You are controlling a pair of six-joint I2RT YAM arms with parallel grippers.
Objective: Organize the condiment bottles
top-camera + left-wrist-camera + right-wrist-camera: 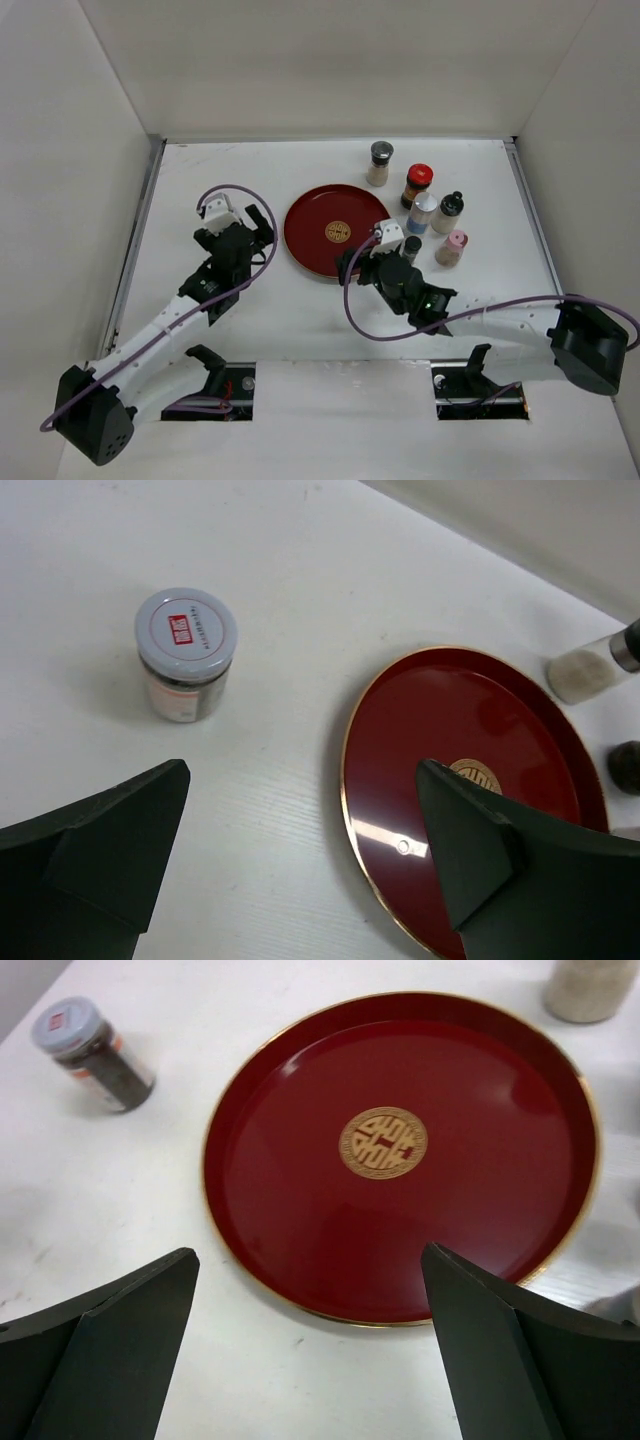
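Five bottles stand in a cluster at the back right: a silver-capped shaker (pixel 381 163), a red-capped one (pixel 417 185), a white one with a blue label (pixel 422 213), a black-capped one (pixel 448 212) and a pink one (pixel 453 248). A dark bottle (pixel 411 249) stands beside my right arm. A grey-lidded jar (pixel 186 655) stands left of the red plate; it also shows in the right wrist view (pixel 90 1053). My left gripper (pixel 268 228) (pixel 303 780) is open and empty at the plate's left edge. My right gripper (pixel 355 252) (pixel 309 1255) is open and empty over the plate's near edge.
The round red plate (pixel 310 235) with a gold centre mark lies mid-table, with nothing on it (pixel 300 1190). White walls close in the table on the left, back and right. The silver-capped shaker stands just beyond the plate's far right rim (pixel 590 985).
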